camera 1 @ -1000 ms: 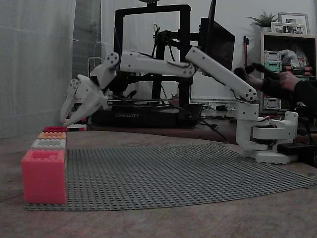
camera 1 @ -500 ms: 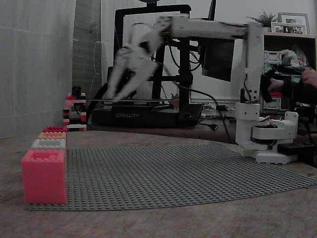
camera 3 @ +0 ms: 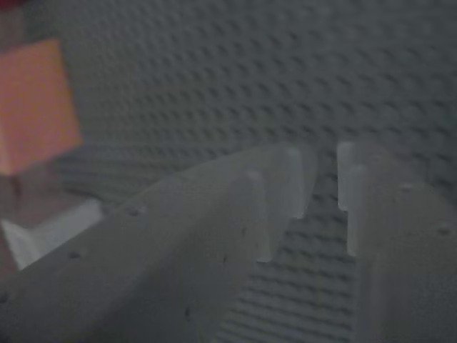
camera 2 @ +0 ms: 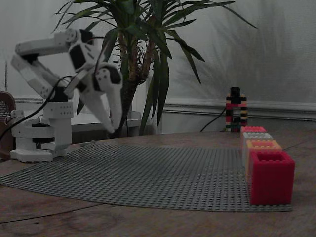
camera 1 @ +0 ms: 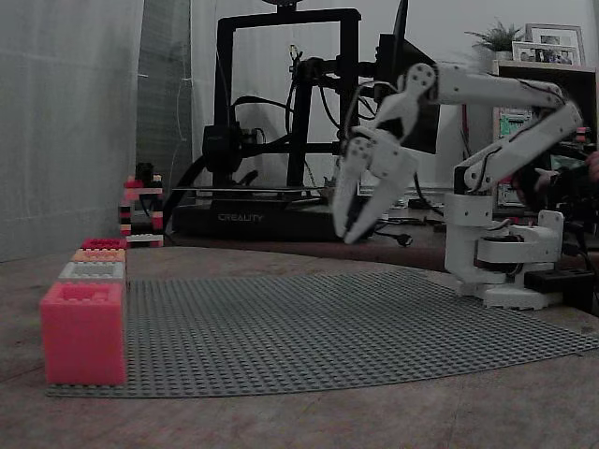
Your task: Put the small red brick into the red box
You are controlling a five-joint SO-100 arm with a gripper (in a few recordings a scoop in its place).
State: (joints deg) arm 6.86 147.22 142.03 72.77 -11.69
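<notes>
gripper (camera 1: 350,227) hangs above the grey studded baseplate (camera 1: 356,327), fingertips pointing down, near the arm's base; in the wrist view the fingers (camera 3: 285,193) stand slightly parted with only baseplate studs in the gap, nothing held. the red box (camera 1: 103,244) sits well apart from the fingers, last in the row of boxes at the far baseplate edge. small red brick: cannot tell where it is

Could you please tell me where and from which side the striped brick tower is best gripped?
Probably its upper half, across the narrow flat sides, with the pincer descending from above: the striped brick tower stands upright, slim and apart from the row of boxes.
</notes>
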